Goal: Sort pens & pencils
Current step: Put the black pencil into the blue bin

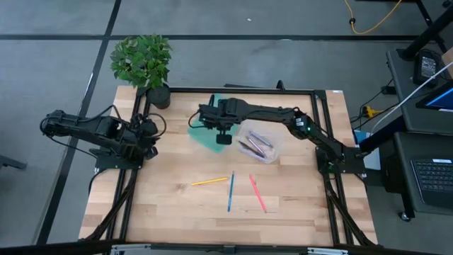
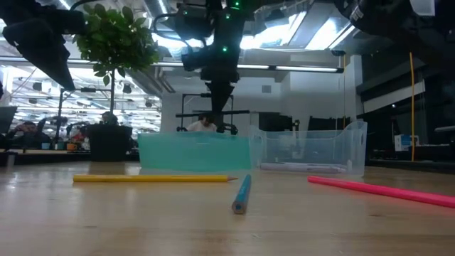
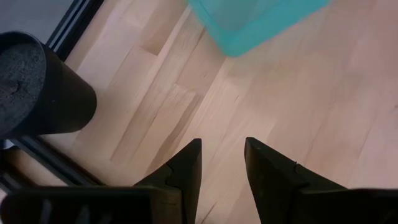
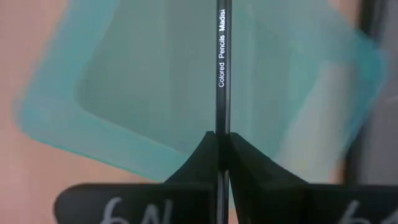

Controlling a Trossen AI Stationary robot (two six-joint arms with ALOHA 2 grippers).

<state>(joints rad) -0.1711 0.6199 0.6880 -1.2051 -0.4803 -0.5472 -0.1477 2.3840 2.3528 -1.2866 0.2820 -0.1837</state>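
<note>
My right gripper (image 4: 222, 140) hangs over the teal tray (image 4: 124, 81), shut on a black coloured pencil (image 4: 222, 68) with white lettering. In the high view it (image 1: 222, 136) reaches in from the right, over the teal tray (image 1: 204, 136). On the wood near the front lie a yellow stick (image 1: 209, 181), a blue one (image 1: 231, 191) and a pink one (image 1: 257, 193), each flat on its side. The clear tray (image 1: 274, 151) holds several more sticks. My left gripper (image 3: 222, 162) waits open at the table's left, beside the plant pot. My right gripper pinches the black pencil's shaft (image 4: 222, 124) between its two fingers. The pencil runs along the fingers and sticks out past their tips; its other end is hidden between them. The fingers slant steeply down from above. The pencil is lifted clear, over the teal tray.
A potted plant (image 1: 145, 64) stands at the table's far left corner, its black pot (image 3: 37, 93) close to my left gripper. A black frame (image 1: 322, 127) runs round the work area. Bare wood lies between the trays and the three sticks.
</note>
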